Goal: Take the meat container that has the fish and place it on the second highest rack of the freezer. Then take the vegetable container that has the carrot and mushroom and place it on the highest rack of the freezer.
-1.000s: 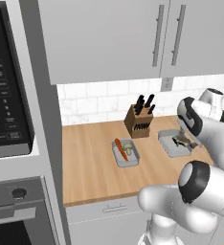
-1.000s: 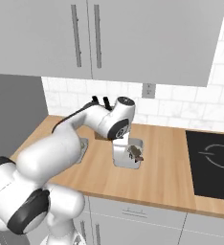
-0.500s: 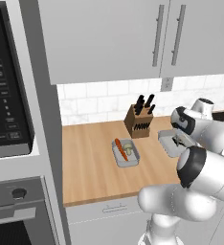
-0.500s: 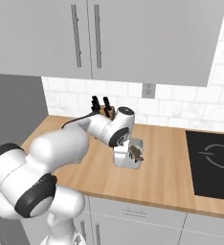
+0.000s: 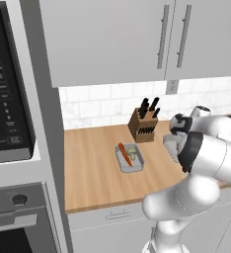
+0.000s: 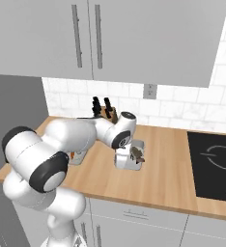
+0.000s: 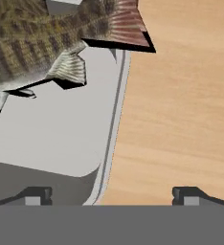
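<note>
The gripper (image 7: 112,195) hangs low over the meat container (image 7: 51,129), its jaws spread wide and grasping nothing. In the hand view one fingertip (image 7: 35,195) stands over the tray's inside and the other (image 7: 190,195) over the bare wood of the table (image 7: 181,105), so the tray's long rim runs between them, from the bottom of that view up toward its top. The fish (image 7: 42,38) lies in the tray at the top of that view, its long body running across the view, with a brown-red fin reaching past the rim over the wood.

In the right base view the meat container (image 6: 129,159) sits on the table (image 6: 168,169) just below the white wrist, with the fish (image 6: 136,154) as a dark shape on it, between the knife block (image 6: 105,110) and the black cooktop (image 6: 214,164).

In the left base view the vegetable container (image 5: 129,159) rests well apart from the arm, in front of the knife block (image 5: 143,126). Its long axis runs from front to back on the table (image 5: 93,168). The carrot (image 5: 124,153) lies along that axis on the tray's left side, and the mushroom (image 5: 133,154) sits just beside it on the right.
</note>
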Motion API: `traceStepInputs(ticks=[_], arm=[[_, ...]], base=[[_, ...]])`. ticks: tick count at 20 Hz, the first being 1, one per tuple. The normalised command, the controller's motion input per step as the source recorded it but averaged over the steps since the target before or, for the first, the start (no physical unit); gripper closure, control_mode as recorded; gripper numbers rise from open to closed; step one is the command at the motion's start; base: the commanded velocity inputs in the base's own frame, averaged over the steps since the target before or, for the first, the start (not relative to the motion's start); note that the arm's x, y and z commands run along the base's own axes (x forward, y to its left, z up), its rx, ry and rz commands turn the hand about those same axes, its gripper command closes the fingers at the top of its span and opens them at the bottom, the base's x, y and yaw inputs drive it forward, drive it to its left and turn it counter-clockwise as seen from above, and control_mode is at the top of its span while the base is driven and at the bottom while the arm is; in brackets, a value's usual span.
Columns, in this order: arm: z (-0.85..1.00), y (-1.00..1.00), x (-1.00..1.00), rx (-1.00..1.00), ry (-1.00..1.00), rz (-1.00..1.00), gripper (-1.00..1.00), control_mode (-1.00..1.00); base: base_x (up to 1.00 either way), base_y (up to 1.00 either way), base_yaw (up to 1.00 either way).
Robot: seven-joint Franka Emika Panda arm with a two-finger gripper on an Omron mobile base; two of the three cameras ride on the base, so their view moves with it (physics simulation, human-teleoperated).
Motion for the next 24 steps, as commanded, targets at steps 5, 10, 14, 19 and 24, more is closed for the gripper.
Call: traceStepInputs(ticks=[5, 10, 14, 19, 24], arm=[[-0.24, 0.00, 0.03, 0.03, 0.06, 0.00, -1.00, -1.00], [-0.21, 0.00, 0.05, 0.04, 0.05, 0.00, -1.00, -1.00], [-0.25, 0.00, 0.06, 0.01, 0.05, 0.00, 1.00, -1.00], [-0.28, 0.00, 0.01, -0.02, 0.01, 0.00, 1.00, -1.00], [0.03, 0.00, -0.18, 0.02, -0.03, 0.01, 1.00, -1.00]], base=[[0.00, 0.00, 0.00], [0.00, 0.00, 0.00], [0.00, 0.00, 0.00], [0.00, 0.00, 0.00], [0.00, 0.00, 0.00]])
